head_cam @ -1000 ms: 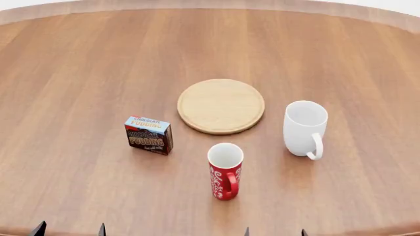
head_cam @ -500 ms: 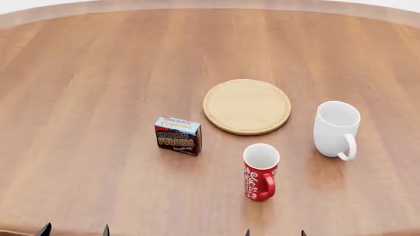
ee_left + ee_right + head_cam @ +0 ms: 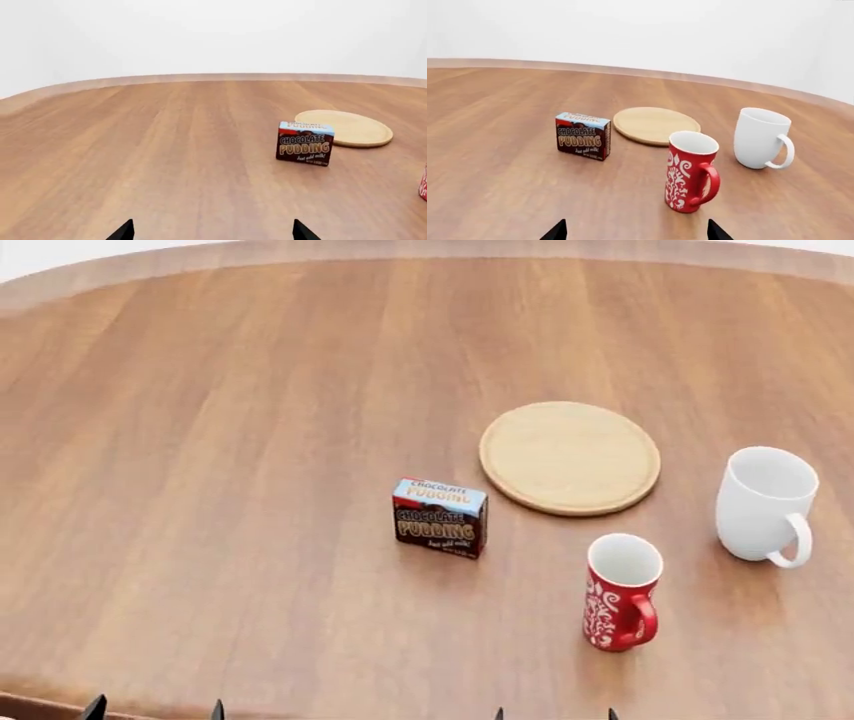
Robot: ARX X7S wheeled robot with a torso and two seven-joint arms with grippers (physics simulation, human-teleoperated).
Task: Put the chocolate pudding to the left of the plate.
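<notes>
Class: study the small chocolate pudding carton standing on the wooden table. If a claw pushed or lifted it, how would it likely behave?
The small brown chocolate pudding carton with the light blue top has flat faces and square edges, so it should slide, not roll. It stands on a narrow side, taller than deep, so a high push might tip it. It looks like thin card, probably light and easily dented by a hard squeeze.

Head view has swung left; chocolate pudding (image 3: 441, 518) now sits centre.
</notes>
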